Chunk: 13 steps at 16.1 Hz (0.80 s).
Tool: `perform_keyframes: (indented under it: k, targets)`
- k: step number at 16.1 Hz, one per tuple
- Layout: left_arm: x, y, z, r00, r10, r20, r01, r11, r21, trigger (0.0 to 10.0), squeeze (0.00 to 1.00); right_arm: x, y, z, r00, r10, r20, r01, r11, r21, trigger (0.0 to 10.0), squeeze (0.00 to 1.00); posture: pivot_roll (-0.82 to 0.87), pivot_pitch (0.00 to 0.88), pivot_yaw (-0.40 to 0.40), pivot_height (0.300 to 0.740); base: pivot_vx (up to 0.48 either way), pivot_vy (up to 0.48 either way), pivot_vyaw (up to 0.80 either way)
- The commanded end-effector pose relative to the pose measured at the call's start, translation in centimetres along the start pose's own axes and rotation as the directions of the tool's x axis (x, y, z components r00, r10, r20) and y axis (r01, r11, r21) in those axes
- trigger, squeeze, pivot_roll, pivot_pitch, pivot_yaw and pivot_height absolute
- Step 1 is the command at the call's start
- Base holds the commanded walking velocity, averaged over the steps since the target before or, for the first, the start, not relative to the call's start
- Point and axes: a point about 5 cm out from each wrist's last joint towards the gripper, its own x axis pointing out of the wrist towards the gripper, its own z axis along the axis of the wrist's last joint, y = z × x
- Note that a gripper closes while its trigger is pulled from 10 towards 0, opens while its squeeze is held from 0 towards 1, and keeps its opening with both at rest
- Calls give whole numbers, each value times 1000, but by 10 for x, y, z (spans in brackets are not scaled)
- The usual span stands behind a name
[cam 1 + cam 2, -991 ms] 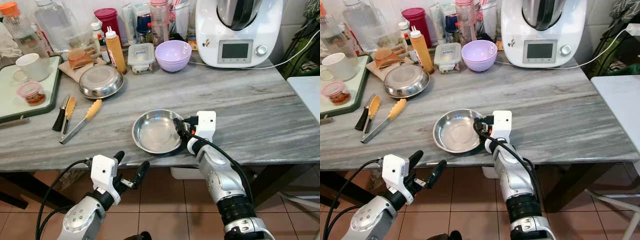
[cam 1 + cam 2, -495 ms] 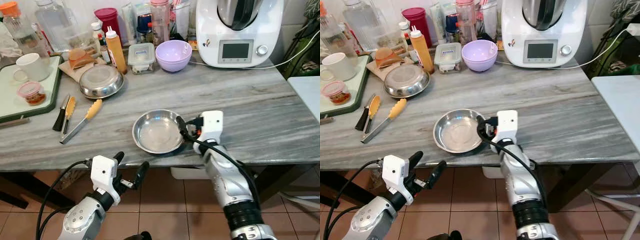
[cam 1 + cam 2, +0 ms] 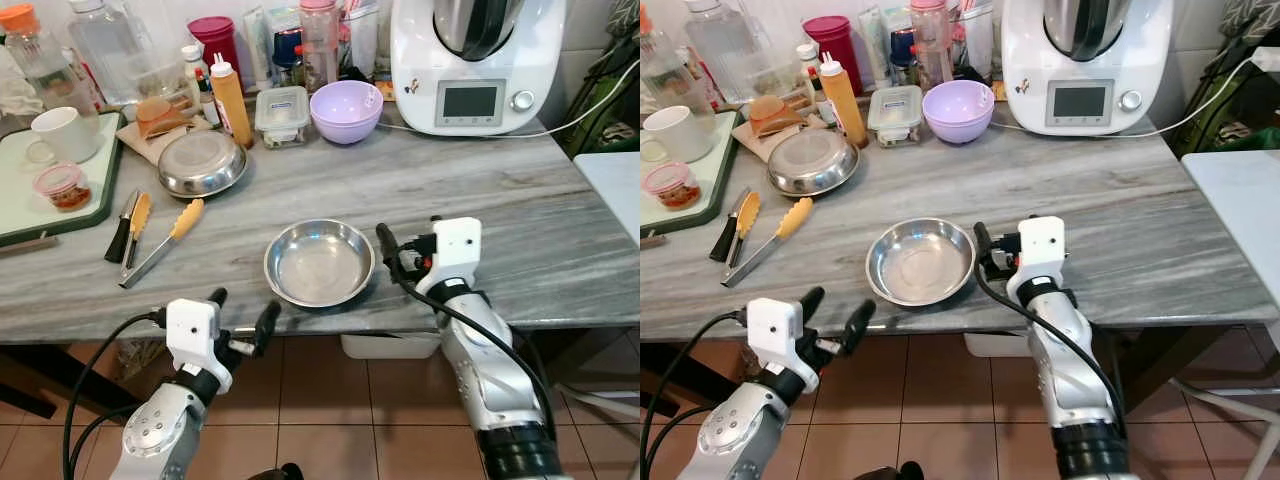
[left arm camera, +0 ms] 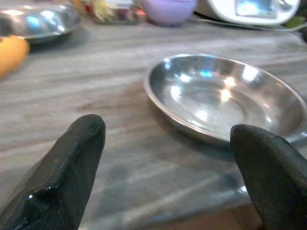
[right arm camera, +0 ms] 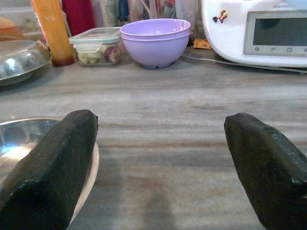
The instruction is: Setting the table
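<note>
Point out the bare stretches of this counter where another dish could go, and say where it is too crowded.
Bare grey marble lies right of the shallow steel plate, from the right gripper to the counter's end. A second bare band runs between that plate and the lilac bowl. The back row of bottles and containers is packed; yellow-handled tongs take the left front.

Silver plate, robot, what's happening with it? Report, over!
Right gripper open, just right of the silver plate, not touching. Left gripper open, below the table edge. Plate empty, flat. Nothing in the way.
</note>
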Motion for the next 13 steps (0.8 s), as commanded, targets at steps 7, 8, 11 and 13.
perform_keyframes:
  k: [7, 8, 11, 13]
  targets:
    - [3, 13, 11, 992, 114, 57, -116, 993, 22, 10000, 0, -16, -3, 5, 1000, -7, -4, 7, 999, -34, 10000, 0, -83, 87, 108, 740, 0, 0, 0]
    - [3, 13, 12, 992, 113, 61, -115, 993, 23, 10000, 0, -16, -3, 4, 1000, -9, -13, 8, 999, -37, 10000, 0, -84, 85, 108, 740, 0, 0, 0]
    - [6, 12, 15, 990, 119, 73, -121, 992, 22, 10000, 0, -16, -2, 3, 999, -8, -35, 5, 998, -65, 10000, 0, -84, 84, 108, 740, 0, 0, 0]
    - [6, 12, 15, 990, 119, 73, -121, 992, 22, 10000, 0, -16, -2, 3, 999, -8, -35, 5, 998, -65, 10000, 0, -84, 84, 108, 740, 0, 0, 0]
